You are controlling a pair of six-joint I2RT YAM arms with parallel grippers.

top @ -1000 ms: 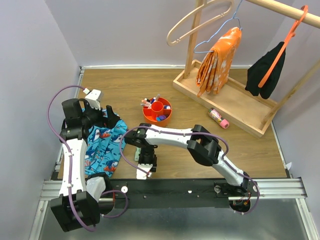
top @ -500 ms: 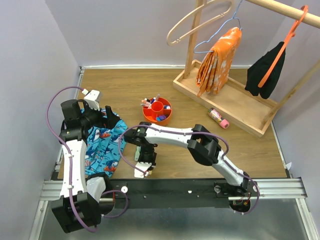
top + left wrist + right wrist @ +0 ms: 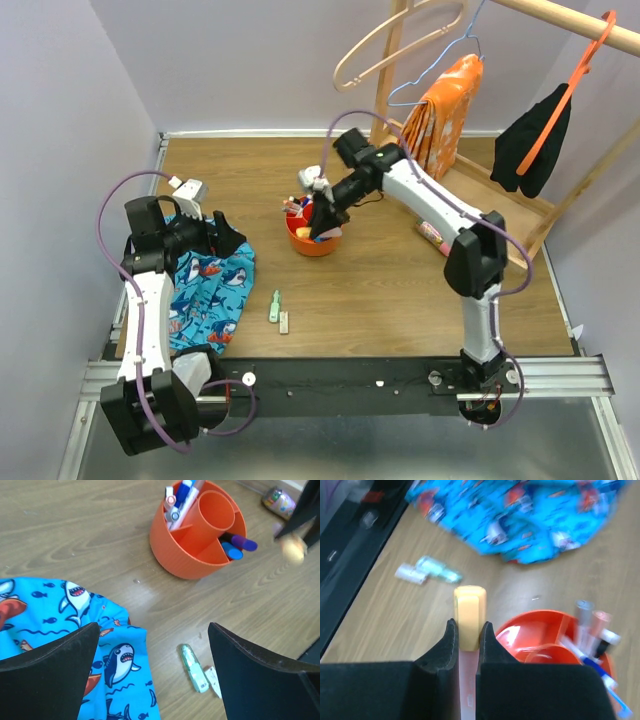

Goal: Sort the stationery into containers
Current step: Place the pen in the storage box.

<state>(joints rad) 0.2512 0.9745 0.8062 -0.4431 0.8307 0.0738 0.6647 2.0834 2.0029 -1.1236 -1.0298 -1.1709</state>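
Pinching a yellow-capped marker between the right fingers, pressed in on both sides just below the cap, with a pale pinkish barrel running back between them and the cap sticking out past the tips. Held raised at the rim of the orange bowl; over the rim or just outside it, cannot tell. Reaching over to the bowl from its right side, with the right arm arched across the counter.

In the bowl, a central cup and divided compartments around it: several white, blue and pink markers standing tilted in one, a purple-capped one and a blue-capped one lying together in another.

Has the left fingers spread wide with nothing between them, hovering over the edge of the shark-print cloth on the left side of the counter, well apart from the bowl.

On the bare wood between the cloth and the near edge, a pale green marker lying flat, and a short white piece at its end, touching or just beside it.

Farther right, a pink-capped patterned bottle lying just beside the wooden rack base. On the rack, an orange cloth and a black garment hanging from hangers
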